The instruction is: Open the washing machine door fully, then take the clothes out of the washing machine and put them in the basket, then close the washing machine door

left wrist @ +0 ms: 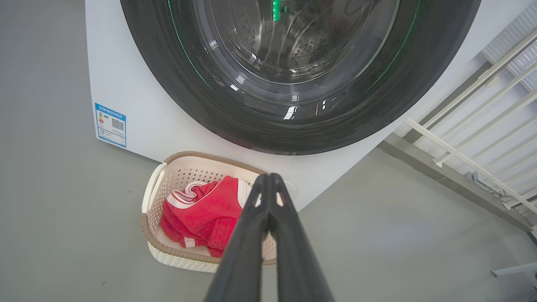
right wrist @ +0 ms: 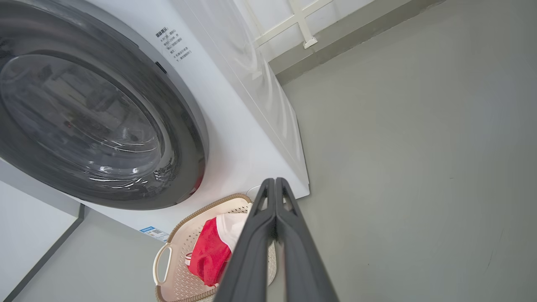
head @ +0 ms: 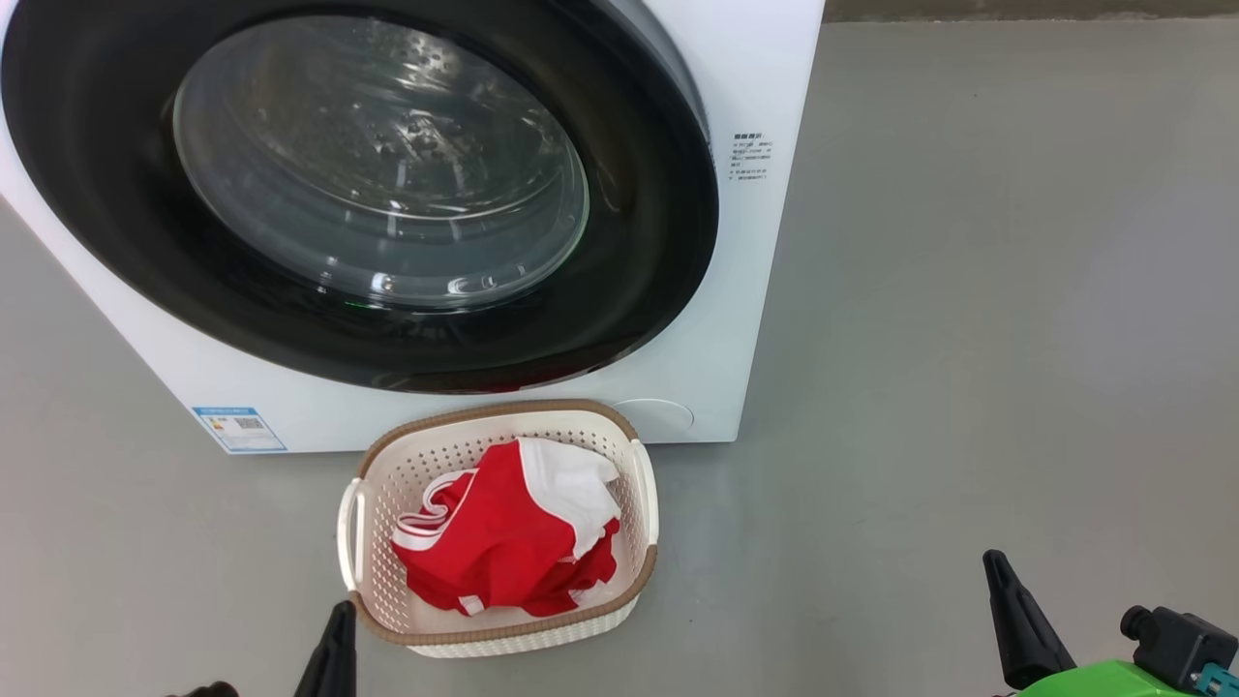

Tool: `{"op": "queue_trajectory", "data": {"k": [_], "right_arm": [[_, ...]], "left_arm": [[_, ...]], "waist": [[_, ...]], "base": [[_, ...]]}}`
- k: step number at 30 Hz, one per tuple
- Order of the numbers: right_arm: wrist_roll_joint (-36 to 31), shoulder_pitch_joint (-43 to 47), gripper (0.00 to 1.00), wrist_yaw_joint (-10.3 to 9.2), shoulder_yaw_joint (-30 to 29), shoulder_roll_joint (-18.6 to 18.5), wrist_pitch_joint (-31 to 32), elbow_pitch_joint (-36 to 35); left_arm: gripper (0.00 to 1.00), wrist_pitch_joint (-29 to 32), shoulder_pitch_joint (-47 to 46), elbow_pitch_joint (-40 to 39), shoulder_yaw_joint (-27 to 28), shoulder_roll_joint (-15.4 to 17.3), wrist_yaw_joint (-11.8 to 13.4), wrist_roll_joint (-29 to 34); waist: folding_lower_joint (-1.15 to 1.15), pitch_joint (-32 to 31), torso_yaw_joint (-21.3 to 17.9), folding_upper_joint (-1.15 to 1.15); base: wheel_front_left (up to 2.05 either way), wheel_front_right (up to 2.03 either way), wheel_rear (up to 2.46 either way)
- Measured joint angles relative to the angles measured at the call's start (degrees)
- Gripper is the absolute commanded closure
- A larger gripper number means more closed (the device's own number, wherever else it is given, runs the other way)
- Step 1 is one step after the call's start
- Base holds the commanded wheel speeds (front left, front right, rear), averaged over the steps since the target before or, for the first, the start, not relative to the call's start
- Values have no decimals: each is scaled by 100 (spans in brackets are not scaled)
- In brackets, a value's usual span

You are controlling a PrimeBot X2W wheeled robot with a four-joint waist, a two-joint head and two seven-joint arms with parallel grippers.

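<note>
Clothes point(left wrist: 201, 209), red and white, lie heaped just below and ahead of the left gripper point(left wrist: 268, 178), whose fingers are pressed together on nothing. The right gripper point(right wrist: 275, 181) is likewise closed and empty. Soft and limp, they would be best pinched at a raised fold. Around them is the basket point(left wrist: 147, 226), probably light. Farther ahead, the washing machine door point(left wrist: 218, 113) looks closed against the washing machine point(left wrist: 126, 84); its glossy rim is likely slippery.

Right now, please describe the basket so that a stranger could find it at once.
Find the big white washing machine with its round black door. On the floor before it stands the basket: cream, perforated, brown-rimmed, holding red clothes.
</note>
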Motion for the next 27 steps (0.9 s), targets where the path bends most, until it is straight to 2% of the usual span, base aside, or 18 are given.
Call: {"op": "queue_trajectory", "data": {"k": [27], "right_arm": [[1538,-173,100,0,-142,-38,453,-52]], "left_arm": [[100,414,-147,-10,26,94,0,-1808]], "waist": [[0,-112,-19,0]], "base": [[0,0,0]]}}
